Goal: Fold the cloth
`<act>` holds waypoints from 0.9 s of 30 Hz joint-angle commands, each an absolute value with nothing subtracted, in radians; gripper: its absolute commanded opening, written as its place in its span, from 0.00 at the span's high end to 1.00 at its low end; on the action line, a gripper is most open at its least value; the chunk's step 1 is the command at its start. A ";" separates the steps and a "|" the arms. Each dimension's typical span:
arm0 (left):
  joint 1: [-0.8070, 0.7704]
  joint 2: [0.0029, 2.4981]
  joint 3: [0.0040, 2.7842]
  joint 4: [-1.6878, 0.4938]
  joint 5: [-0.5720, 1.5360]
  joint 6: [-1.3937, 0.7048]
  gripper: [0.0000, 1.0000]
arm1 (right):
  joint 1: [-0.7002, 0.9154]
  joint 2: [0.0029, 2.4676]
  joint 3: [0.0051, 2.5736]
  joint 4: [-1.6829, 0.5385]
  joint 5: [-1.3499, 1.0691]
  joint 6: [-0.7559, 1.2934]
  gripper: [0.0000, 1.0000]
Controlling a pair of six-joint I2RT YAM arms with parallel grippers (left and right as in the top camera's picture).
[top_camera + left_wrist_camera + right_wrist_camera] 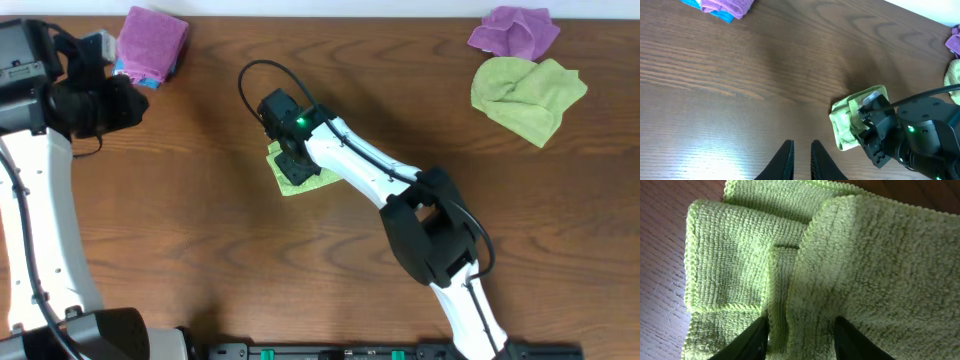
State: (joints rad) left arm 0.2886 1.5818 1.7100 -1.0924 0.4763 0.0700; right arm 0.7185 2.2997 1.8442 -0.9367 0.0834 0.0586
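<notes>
Cloth (310,186) lay at the middle of the table (200,250), pale green terry folded into a small layered square (hems showing). We counted five cloths: a folded purple cloth (152,40) on a blue cloth (125,68) far left, this one, then a crumpled purple cloth (515,30) and a crumpled green cloth (528,92) far right. We saw the left gripper (801,160) empty, its fingers nearly together. The right gripper (801,337) was closing on a raised fold of the cloth.

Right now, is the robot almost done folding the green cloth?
Nearly, it seems. Done: the green cloth already lies as a small layered square on the table. In hand: nothing yet; the right hand is closing on one fold. Left: grip and maybe flatten that flap. A crumpled green cloth and a crumpled purple cloth lie unfolded.
</notes>
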 commanded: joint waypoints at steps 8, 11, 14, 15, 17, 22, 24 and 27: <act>0.296 1.582 1.705 -1.092 0.518 0.102 0.85 | 0.730 2.340 1.836 -0.934 0.097 0.051 0.99; 0.296 1.582 1.705 -1.090 0.517 0.104 0.85 | 0.730 2.339 1.839 -0.938 0.097 0.053 0.99; 0.296 1.582 1.705 -1.087 0.517 0.110 0.84 | 0.733 2.328 1.856 -0.955 0.097 0.066 0.99; 0.296 1.582 1.705 -1.085 0.517 0.110 0.84 | 0.735 2.324 1.868 -0.963 0.097 0.066 0.99; 0.296 1.582 1.705 -1.083 0.517 0.110 0.84 | 0.735 2.312 1.890 -0.978 0.097 0.066 0.99; 0.296 1.582 1.705 -1.084 0.517 0.110 0.83 | 0.735 2.293 1.963 -1.022 0.097 0.066 0.99; 0.296 1.582 1.705 -1.084 0.517 0.110 0.83 | 0.736 2.293 1.986 -1.039 0.077 0.066 0.99; 0.296 1.582 1.705 -1.084 0.517 0.110 0.83 | 0.741 2.293 1.997 -1.045 0.032 0.066 0.99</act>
